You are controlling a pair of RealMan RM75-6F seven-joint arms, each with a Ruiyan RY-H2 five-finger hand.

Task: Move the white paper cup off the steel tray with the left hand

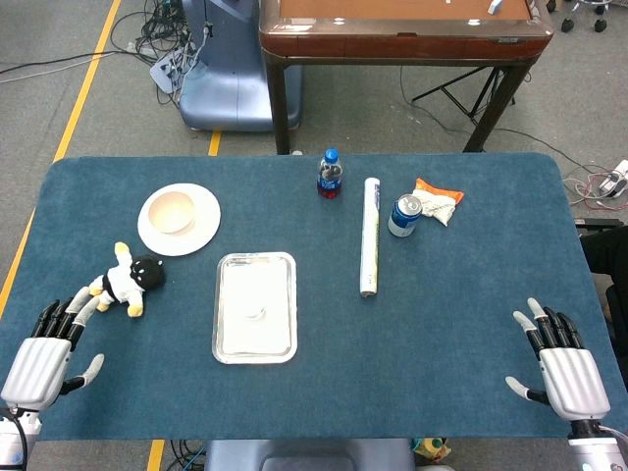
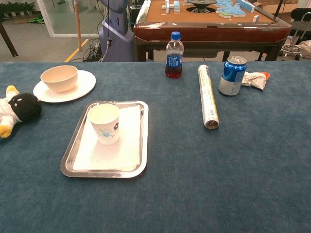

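Note:
A white paper cup (image 2: 104,123) with a small blue print stands upright on the steel tray (image 2: 68,160), on its white liner. From the head view the cup (image 1: 254,294) is hard to pick out against the liner of the tray (image 1: 225,353). My left hand (image 1: 44,358) is raised near the table's front left corner, fingers apart and empty, well to the left of the tray. At the front right my right hand (image 1: 564,365) is held up empty with its fingers spread. Neither hand shows in the chest view.
A plush toy (image 1: 128,280) lies between my left hand and the tray. Behind it sits a bowl on a white plate (image 1: 179,218). A small bottle (image 1: 331,174), a foil roll (image 1: 370,235), a blue can (image 1: 404,215) and a snack packet (image 1: 437,200) stand farther back.

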